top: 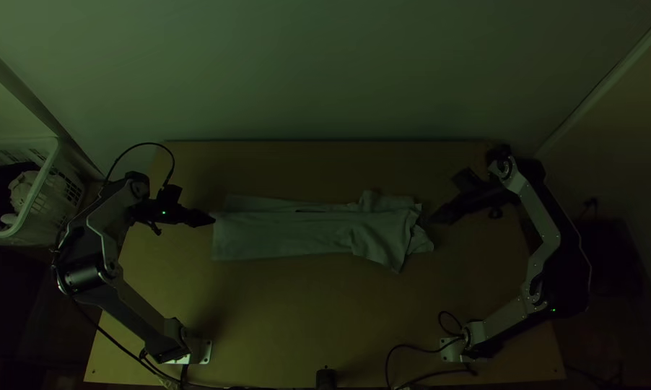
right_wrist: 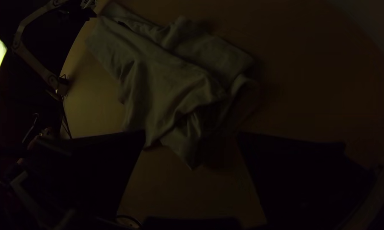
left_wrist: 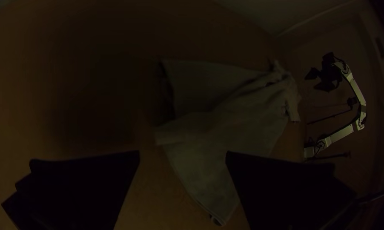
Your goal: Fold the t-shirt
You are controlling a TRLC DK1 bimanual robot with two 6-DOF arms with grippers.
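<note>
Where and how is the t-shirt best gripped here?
Probably pinch the t-shirt at its straight left end, the left gripper coming in from the left: there the strip lies fairly flat, while its right end is bunched.

I saw a cloth shirt [top: 289, 235] between the two pairs of fingers, matt all over, fairly smooth near the left fingers [top: 198, 218] and rougher with creases near the right fingers [top: 445, 214]. Both pairs looked matt black. Beneath them the table [top: 304, 310] looked like smooth wood. Beyond the left pair, the basket [top: 35, 189] looked like plastic.
</note>
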